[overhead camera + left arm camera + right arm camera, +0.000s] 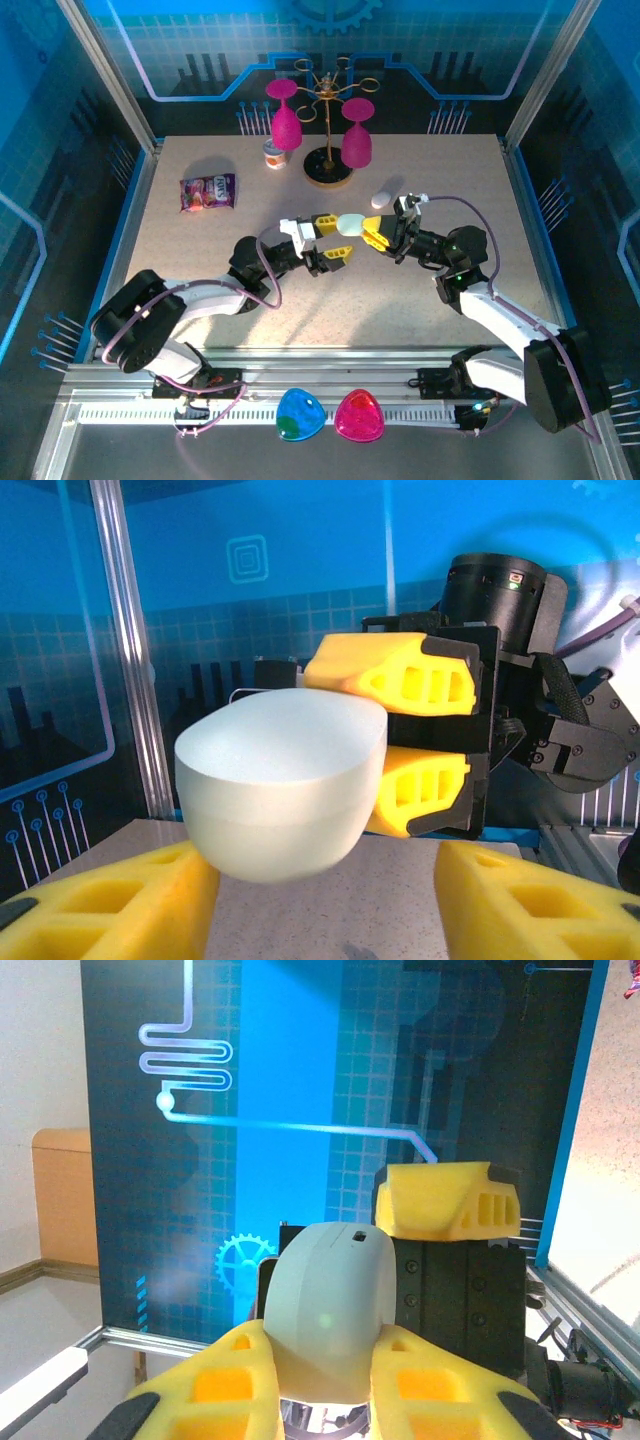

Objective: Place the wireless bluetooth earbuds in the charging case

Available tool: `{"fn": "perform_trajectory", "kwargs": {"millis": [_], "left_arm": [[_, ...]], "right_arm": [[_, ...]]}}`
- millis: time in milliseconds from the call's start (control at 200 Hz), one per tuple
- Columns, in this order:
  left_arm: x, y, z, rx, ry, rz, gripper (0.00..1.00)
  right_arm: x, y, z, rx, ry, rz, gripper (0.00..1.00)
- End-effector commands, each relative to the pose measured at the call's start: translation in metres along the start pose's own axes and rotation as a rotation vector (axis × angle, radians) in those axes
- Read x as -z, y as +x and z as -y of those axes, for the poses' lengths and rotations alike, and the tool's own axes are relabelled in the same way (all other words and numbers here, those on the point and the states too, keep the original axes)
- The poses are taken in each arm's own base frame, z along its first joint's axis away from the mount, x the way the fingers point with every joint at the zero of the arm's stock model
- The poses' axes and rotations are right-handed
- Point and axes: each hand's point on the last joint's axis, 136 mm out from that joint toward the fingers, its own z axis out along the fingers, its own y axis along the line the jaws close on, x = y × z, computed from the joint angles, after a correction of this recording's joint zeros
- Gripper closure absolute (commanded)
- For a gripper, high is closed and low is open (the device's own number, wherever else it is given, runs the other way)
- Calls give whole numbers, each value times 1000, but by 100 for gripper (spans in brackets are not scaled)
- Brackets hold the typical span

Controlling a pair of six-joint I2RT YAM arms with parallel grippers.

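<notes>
Speckled tabletop ringed by blue panels — above its middle, my right gripper is clamped on the pale mint charging case, lifted clear of the surface. My left gripper faces it with fingers spread wide, the case close in front of them. A white pebble-shaped case lies just behind, the goblet stand beyond it — snack packet well off toward the left edge.
</notes>
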Motion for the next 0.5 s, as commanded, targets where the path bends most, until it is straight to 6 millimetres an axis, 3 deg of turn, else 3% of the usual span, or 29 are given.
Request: {"fn": "perform_trajectory", "kwargs": {"millis": [0,495], "left_arm": [[-5,-18,2,-33,35,57,45],[-16,-27,0,-31,64,80,45]], "right_arm": [[3,0,-11,43,-30,10,84],[2,0,-5,40,-6,0,84]]}}
